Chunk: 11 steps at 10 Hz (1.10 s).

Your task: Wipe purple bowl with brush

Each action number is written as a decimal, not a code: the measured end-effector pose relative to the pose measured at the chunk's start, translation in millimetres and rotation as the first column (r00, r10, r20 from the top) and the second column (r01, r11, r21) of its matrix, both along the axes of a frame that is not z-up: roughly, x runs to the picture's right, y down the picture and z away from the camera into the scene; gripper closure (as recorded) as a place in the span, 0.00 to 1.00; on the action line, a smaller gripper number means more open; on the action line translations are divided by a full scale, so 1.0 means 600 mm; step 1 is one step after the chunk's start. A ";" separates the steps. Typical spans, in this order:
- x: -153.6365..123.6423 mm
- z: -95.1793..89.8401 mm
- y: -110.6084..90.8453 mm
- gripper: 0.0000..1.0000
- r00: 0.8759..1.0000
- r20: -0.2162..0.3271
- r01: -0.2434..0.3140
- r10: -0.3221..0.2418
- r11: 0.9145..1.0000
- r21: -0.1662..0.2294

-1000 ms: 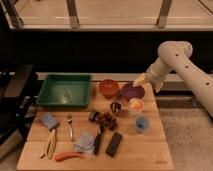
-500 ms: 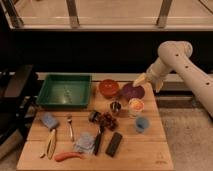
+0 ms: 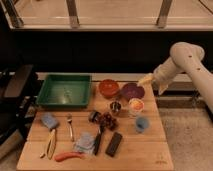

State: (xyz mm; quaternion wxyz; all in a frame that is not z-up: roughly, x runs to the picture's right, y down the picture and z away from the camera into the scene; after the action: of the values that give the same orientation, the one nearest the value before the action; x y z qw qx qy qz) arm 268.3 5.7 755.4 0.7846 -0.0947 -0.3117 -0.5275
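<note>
- Gripper hangs just right of the purple bowl, fingers apart, nothing between them.
- Purple bowl sits at the far side of the wooden table. The red-orange bowl is just left of it; can't tell if the rims touch.
- Brush, a slim black stick, lies well apart from the purple bowl, toward the camera and to its left. It is not yet picked up.
- My read: the step in hand is fetching the brush, and wiping comes after.
- Two cups stand between the purple bowl and the brush, an orange-white cup and a metal cup. I'd lift first, then cross over them rather than sweep low.
- Approx. plan for the grab: come straight down w/ jaws set across the stick's thin width, and take it mid-handle so the head end stays free for wiping.
- The black block lies just beside the brush on the purple-bowl side, and a blue cloth on the other. There's little room, so I'd keep the fingers narrow enough to miss both.
- On the way back, I'd bring the head end down inside the purple bowl's rim, not onto the red-orange bowl next door.
</note>
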 end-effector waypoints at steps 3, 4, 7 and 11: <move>0.022 -0.006 0.055 0.22 0.998 0.044 -0.047 0.048 0.999 -0.018; 0.022 -0.014 0.075 0.22 0.999 0.034 -0.033 0.033 0.999 -0.003; -0.008 -0.027 0.127 0.22 0.998 -0.040 0.060 -0.058 0.997 0.042; -0.064 -0.027 0.218 0.22 0.991 -0.038 0.131 -0.131 0.991 -0.002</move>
State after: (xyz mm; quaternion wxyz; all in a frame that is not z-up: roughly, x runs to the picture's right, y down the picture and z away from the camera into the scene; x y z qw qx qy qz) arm 229.9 136.5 739.2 0.7541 -0.1250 -0.2896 -0.5761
